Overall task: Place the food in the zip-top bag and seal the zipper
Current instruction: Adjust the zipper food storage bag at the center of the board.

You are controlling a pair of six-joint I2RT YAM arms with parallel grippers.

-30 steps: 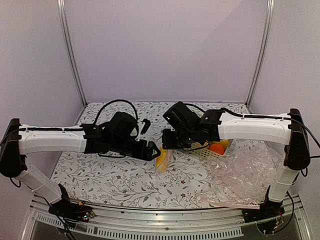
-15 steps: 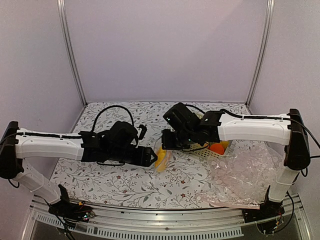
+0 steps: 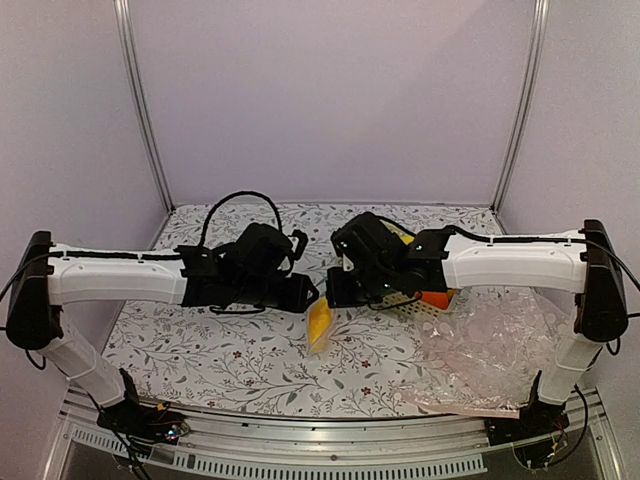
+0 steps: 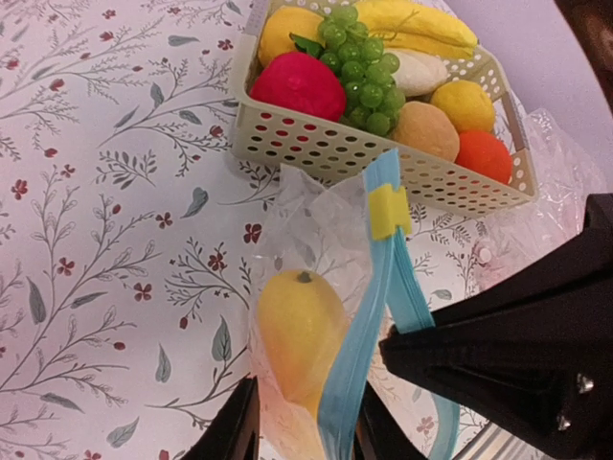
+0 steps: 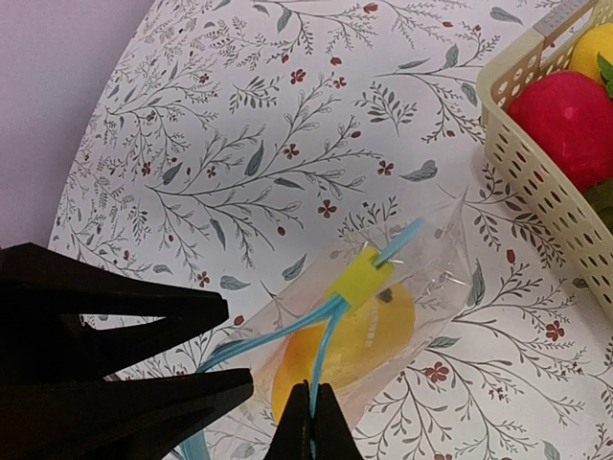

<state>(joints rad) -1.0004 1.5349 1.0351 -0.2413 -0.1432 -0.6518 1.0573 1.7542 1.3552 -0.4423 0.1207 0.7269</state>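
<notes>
The zip-top bag point(image 4: 316, 230) hangs clear between both grippers, over the flowered table. One piece of food, a long orange-yellow fruit point(image 4: 292, 335), lies inside it. The light blue zipper point(image 5: 287, 335) gapes from the grippers' side up to its yellow slider point(image 5: 364, 278). My right gripper point(image 5: 311, 407) is shut on one blue strip. My left gripper point(image 4: 308, 422) is still part open, closing at the bag's upper edge by the other strip, with the fruit below its fingers. In the top view the bag point(image 3: 319, 325) hangs below the two grippers, left gripper point(image 3: 305, 292) and right gripper point(image 3: 340, 290).
A cream perforated basket point(image 4: 383, 158) stands just beyond the bag with several toy fruits: red, green grapes, a banana, yellow and orange ones. A large crumpled pinkish plastic sheet point(image 3: 490, 350) covers the table's near right. The right arm hides most of the basket in the top view.
The left gripper's jaws have narrowed from wide open onto the bag, and the left wrist has shifted slightly towards the right gripper. The right gripper keeps its pinch on the zipper.
</notes>
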